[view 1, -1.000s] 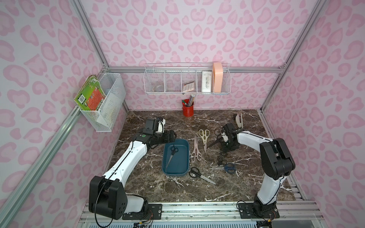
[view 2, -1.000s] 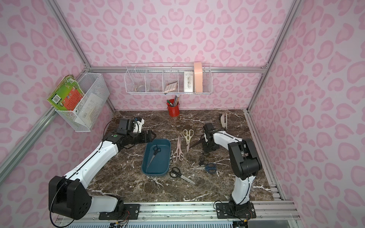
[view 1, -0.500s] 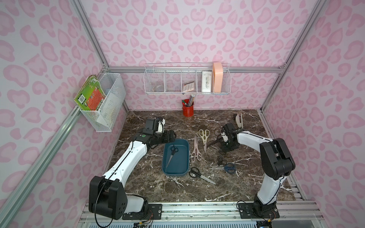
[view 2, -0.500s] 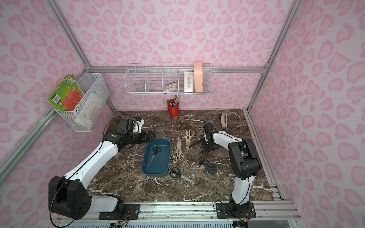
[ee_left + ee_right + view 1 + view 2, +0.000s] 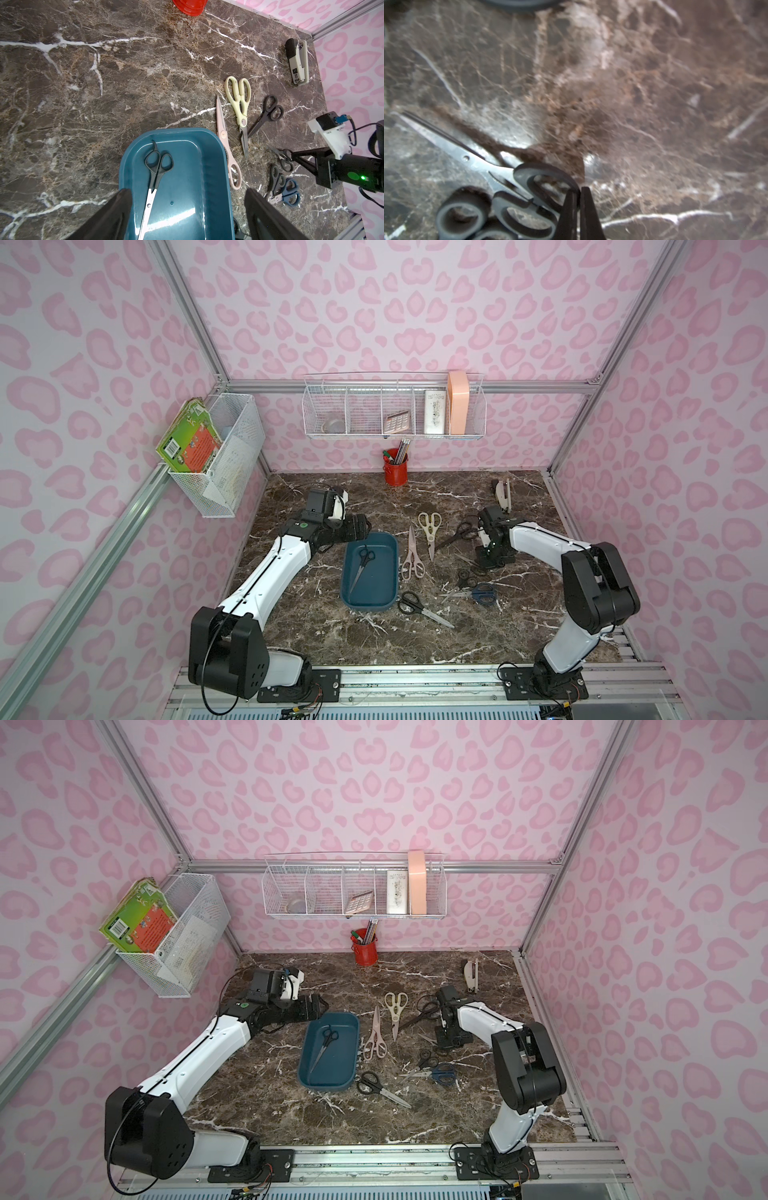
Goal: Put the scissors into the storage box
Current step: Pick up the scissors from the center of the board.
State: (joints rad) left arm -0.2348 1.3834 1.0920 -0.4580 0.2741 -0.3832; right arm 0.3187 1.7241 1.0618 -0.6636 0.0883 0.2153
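Observation:
The teal storage box [image 5: 380, 585] lies mid-table with one black-handled pair of scissors [image 5: 362, 566] inside it. My left gripper [image 5: 187, 191] hangs open above the box's far end, holding nothing. To the right of the box lie pink scissors [image 5: 411, 553], cream scissors [image 5: 430, 529], large black scissors [image 5: 457, 533], blue scissors [image 5: 478, 593] and a black pair [image 5: 419, 608] at the front. My right gripper [image 5: 578, 190] is down at the table, shut on a handle ring of a small black-handled pair [image 5: 500, 166], which is lifted slightly off the table next to another small black pair [image 5: 463, 209].
A grey stapler [image 5: 502, 493] lies at the back right and a red pen cup [image 5: 395, 472] stands at the back wall. White wire baskets [image 5: 395, 414] [image 5: 224, 456] hang on the back and left walls. Metal rails edge the table.
My right gripper's jaws have closed the last bit onto the small scissors' handle. My right arm has visibly shifted.

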